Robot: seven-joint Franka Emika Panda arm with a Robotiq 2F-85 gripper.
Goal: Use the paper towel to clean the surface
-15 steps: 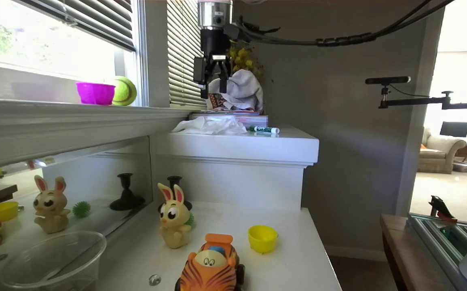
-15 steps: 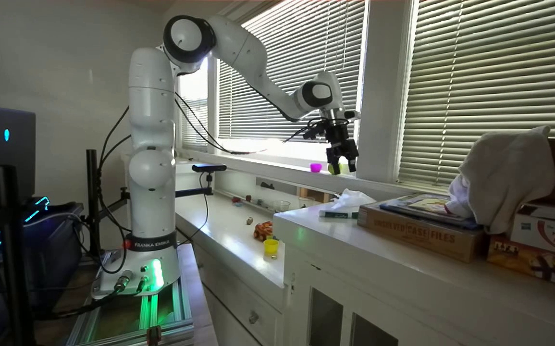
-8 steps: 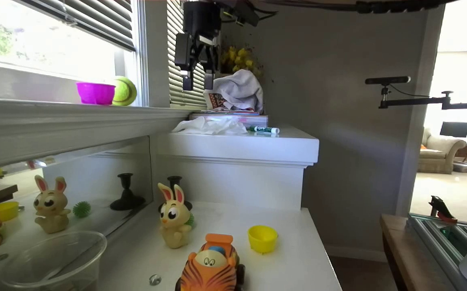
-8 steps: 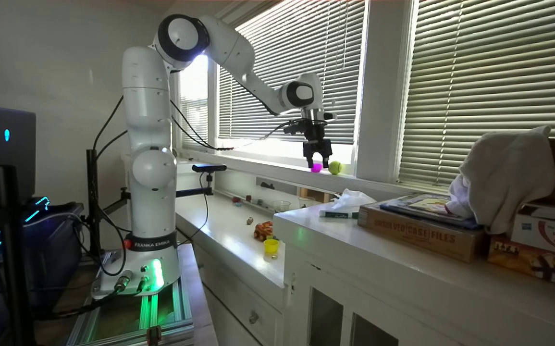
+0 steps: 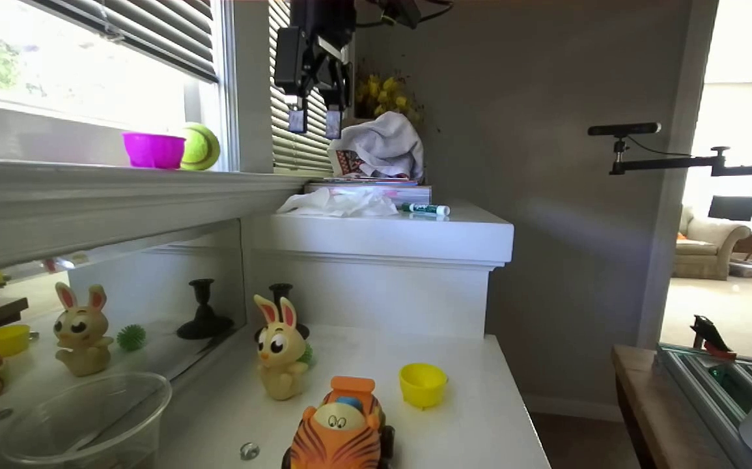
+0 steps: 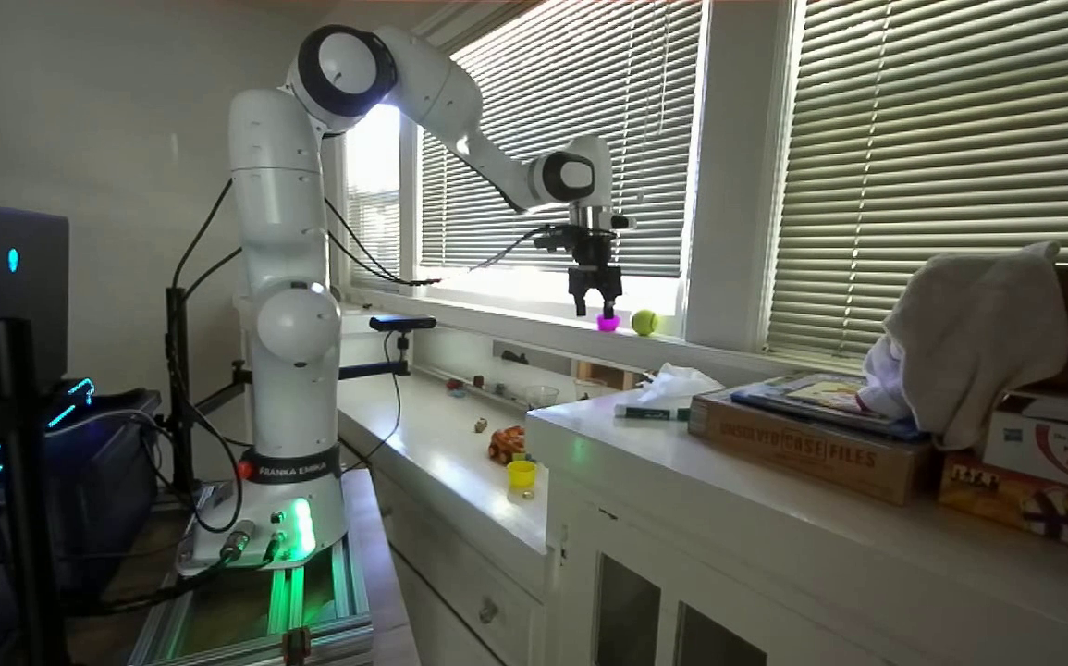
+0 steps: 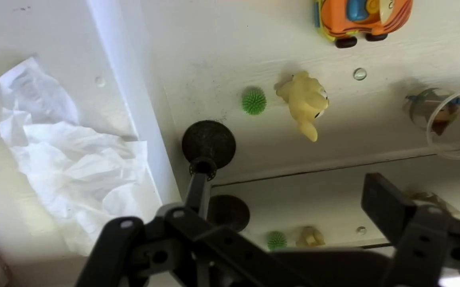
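The paper towel, crumpled and white, lies on the raised white ledge in both exterior views point(image 5: 343, 202) point(image 6: 677, 384) and fills the left of the wrist view point(image 7: 82, 167). The surface, a long white countertop point(image 5: 467, 423) with toys on it, lies lower; it also shows in the other pictures point(image 6: 423, 416) point(image 7: 214, 44). My gripper point(image 5: 315, 122) is open and empty, pointing down in the air above the ledge's height. It also shows in an exterior view point(image 6: 595, 313) and the wrist view point(image 7: 291, 199), apart from the towel, with the candle holder beneath its left finger.
A green marker point(image 5: 425, 209) lies beside the towel on the ledge point(image 5: 376, 236). Stacked boxes point(image 6: 811, 439) stand behind. The countertop bears a rabbit toy point(image 5: 280, 355), orange car point(image 5: 336, 430), yellow cup point(image 5: 422, 384), black candle holder point(image 7: 209, 143), green spiky ball point(image 7: 254, 101) and clear cup point(image 5: 89, 417).
My gripper has moved away from above the ledge, back toward the robot base, and risen a little. It has stayed open. The paper towel and toys have not moved.
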